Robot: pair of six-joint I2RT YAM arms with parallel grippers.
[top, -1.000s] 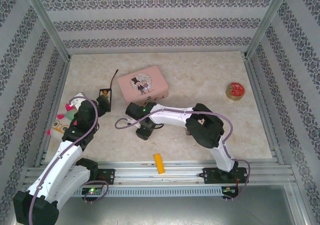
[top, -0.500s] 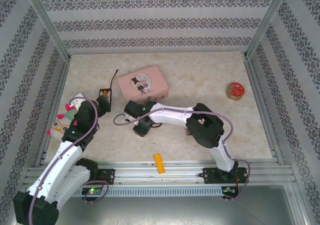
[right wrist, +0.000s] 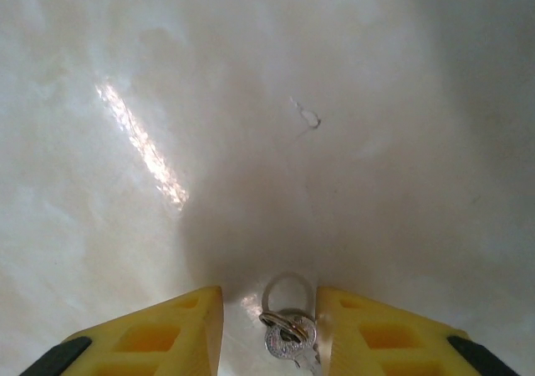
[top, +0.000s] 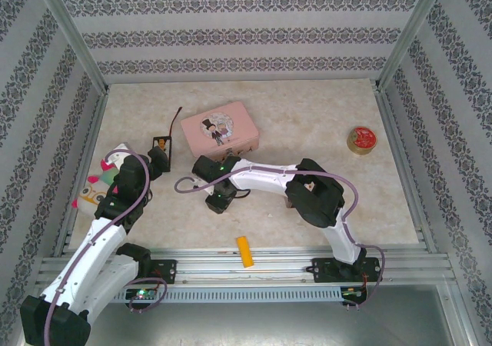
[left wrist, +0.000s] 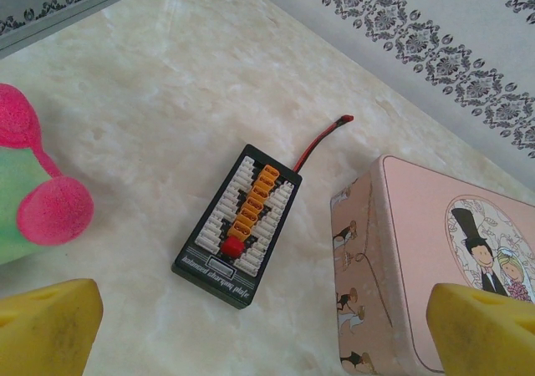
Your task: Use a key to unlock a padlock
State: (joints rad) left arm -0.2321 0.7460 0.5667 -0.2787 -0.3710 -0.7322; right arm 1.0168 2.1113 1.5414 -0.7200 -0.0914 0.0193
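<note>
Marble-look table (top: 307,115) carrying everything. Pink tin (top: 219,129) lying toward far side, left of centre. Plush toy (top: 98,183) sitting at left edge beside my left arm (top: 108,231). My left gripper (left wrist: 266,326) hovering with fingers spread wide, holding nothing, over black connector board (left wrist: 241,226) lying just left of tin. My right gripper (right wrist: 269,326) pointing down at table on near side of tin, fingers parted, straddling silvery key (right wrist: 290,340) on ring (right wrist: 288,286), not clamping it. Cannot make out padlock.
</note>
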